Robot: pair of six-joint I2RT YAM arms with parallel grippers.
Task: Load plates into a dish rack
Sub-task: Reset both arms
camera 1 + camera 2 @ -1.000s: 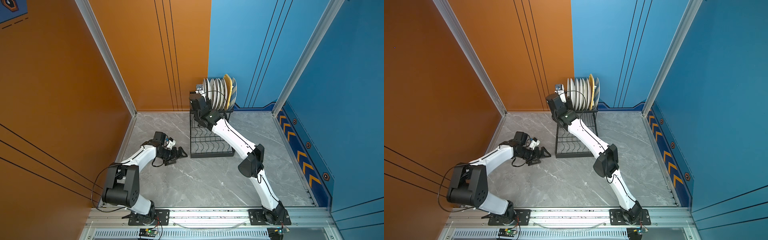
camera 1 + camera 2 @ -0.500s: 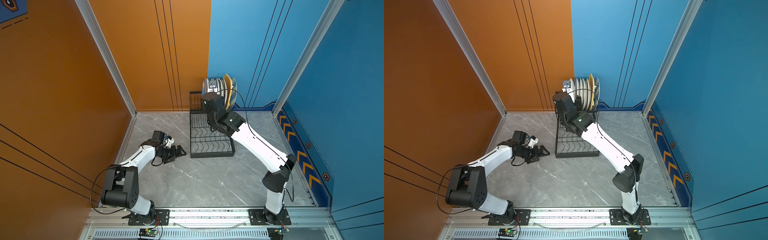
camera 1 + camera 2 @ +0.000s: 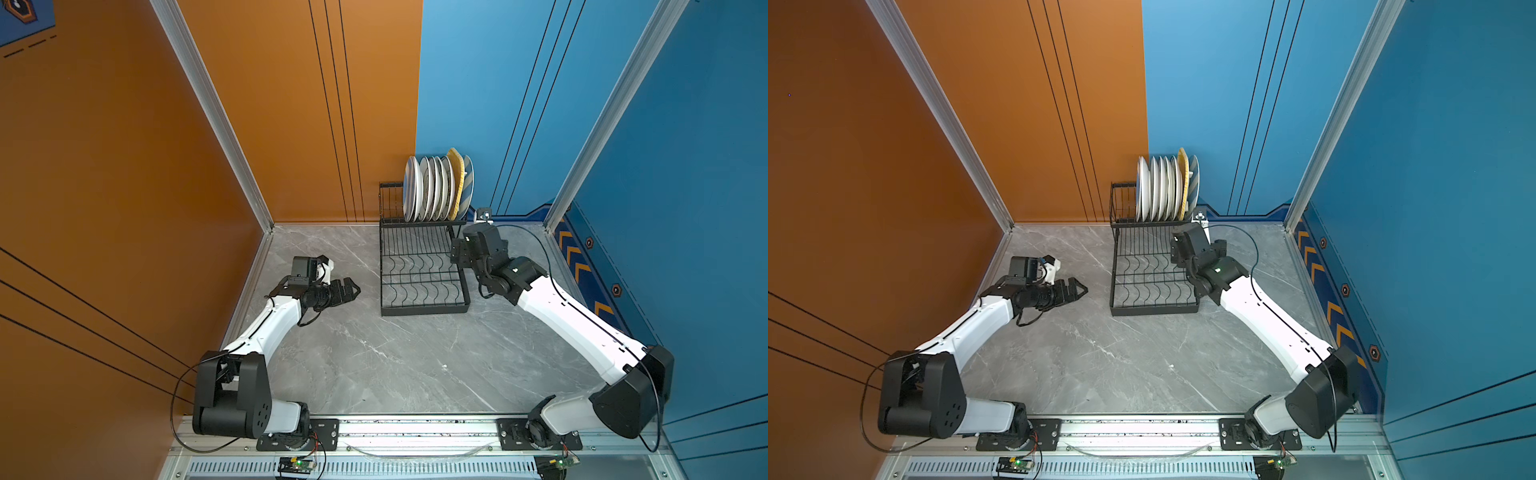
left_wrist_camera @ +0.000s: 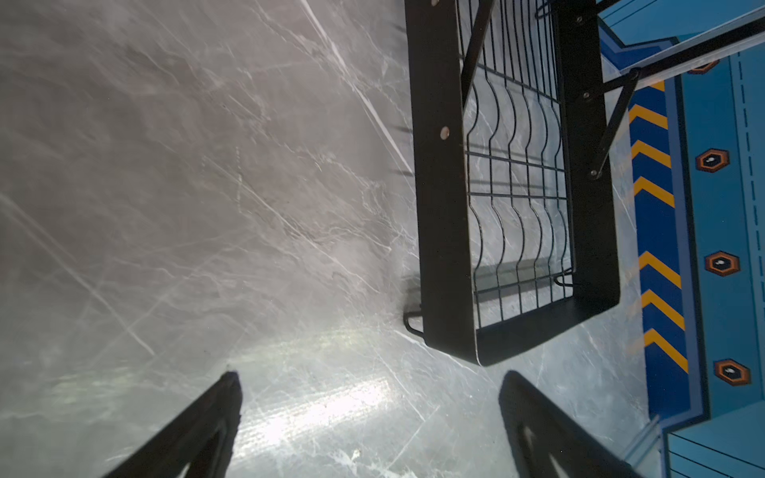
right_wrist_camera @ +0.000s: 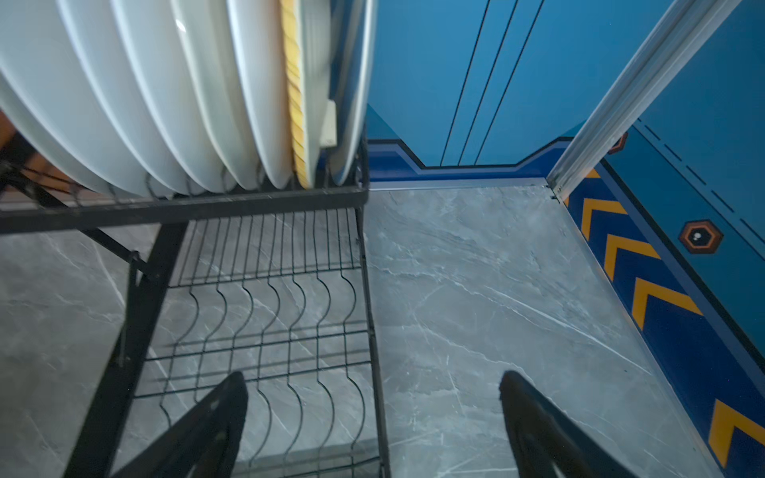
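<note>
On the left, my left fingers (image 3: 351, 287) are hanging spread wide and empty just above the grey worktop (image 3: 395, 365). They are pointing toward the dish rack (image 3: 422, 308) but parked apart from it, I judge to keep the loading path free. Moving right, the rack's low wavy tier is lying bare. The plates (image 3: 432, 189) are all sitting on edge in the raised back tier, the slots propping them upright, the yellow plate (image 3: 456, 183) near the right end. Further right, my right fingers (image 3: 457, 253) are gaping open, gripping nothing, beside the rack's right edge. I am seeing no plate on the worktop, so loading is looking finished.
</note>
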